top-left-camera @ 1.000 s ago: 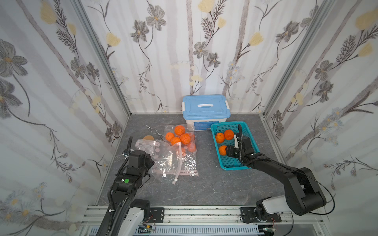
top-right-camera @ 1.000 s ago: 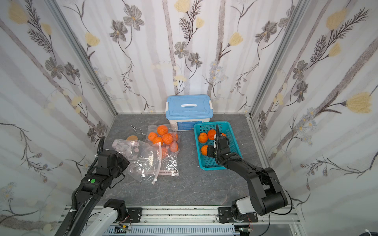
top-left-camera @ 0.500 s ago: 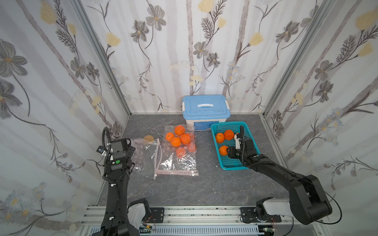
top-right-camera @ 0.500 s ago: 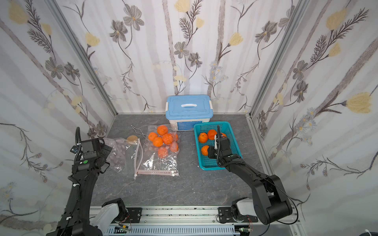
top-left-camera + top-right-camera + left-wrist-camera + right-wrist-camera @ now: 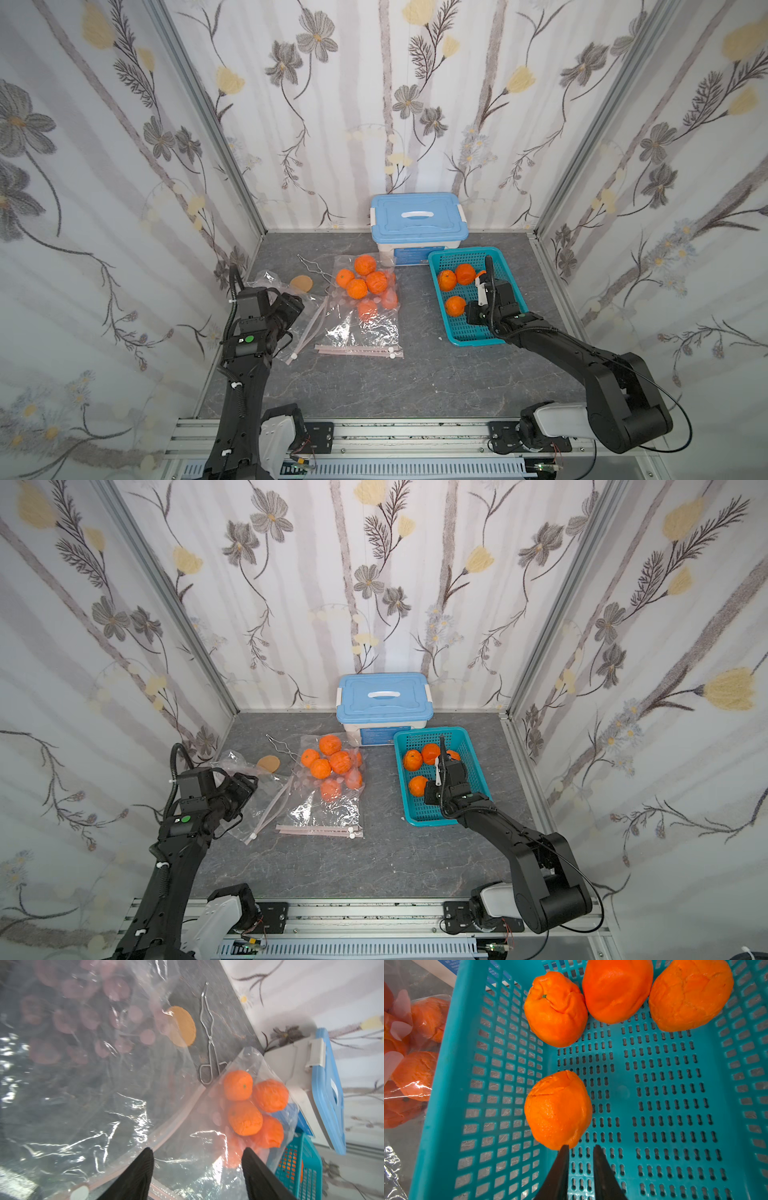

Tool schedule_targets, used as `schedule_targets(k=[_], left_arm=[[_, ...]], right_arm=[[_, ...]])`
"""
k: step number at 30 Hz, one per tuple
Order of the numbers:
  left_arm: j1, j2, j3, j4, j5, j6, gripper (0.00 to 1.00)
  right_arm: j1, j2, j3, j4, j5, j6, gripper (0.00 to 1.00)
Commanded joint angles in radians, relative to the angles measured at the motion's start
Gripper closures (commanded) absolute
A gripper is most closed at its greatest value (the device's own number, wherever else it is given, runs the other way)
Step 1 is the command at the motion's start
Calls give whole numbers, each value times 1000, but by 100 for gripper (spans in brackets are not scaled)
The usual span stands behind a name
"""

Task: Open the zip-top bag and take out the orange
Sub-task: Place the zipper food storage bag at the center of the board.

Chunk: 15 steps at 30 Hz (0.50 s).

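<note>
The clear zip-top bag [image 5: 365, 328] lies flat mid-table with its pink zip strip [image 5: 357, 351] at the near end. Several oranges [image 5: 365, 278] are bunched at its far end, also seen in the left wrist view [image 5: 245, 1118]. A second clear bag [image 5: 301, 328], with no fruit, lies to its left. My left gripper [image 5: 291, 307] [image 5: 197, 1150] hovers open over that bag, with nothing between its fingers. My right gripper [image 5: 481, 293] [image 5: 580, 1146] is inside the teal basket [image 5: 478, 341], jaws a narrow gap apart and holding nothing. An orange [image 5: 558, 1109] lies just beyond its fingertips.
Three more oranges [image 5: 616, 991] sit at the basket's far end. A blue-lidded box [image 5: 417, 216] stands against the back wall. Metal tongs [image 5: 311, 266] and a tan disc [image 5: 301, 284] lie at the far left. Patterned walls close in three sides.
The left gripper let go of the fruitless clear bag, which dropped flat; the arm swung left and came back over it. The right gripper's jaws narrowed over the basket.
</note>
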Motion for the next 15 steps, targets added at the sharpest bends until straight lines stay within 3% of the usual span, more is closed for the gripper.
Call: schedule_targets(k=[1,9,15], left_arm=[[-43,10,12,6,88,74,35],[-129,115,9,18,224,91,40],[-341,142,53,-73,154,181,36]], right_arm=[[4,32,14,6,-44,3,80],[13,173,105,76,-149,23,83],[13,209,188,57,-119,25,80]])
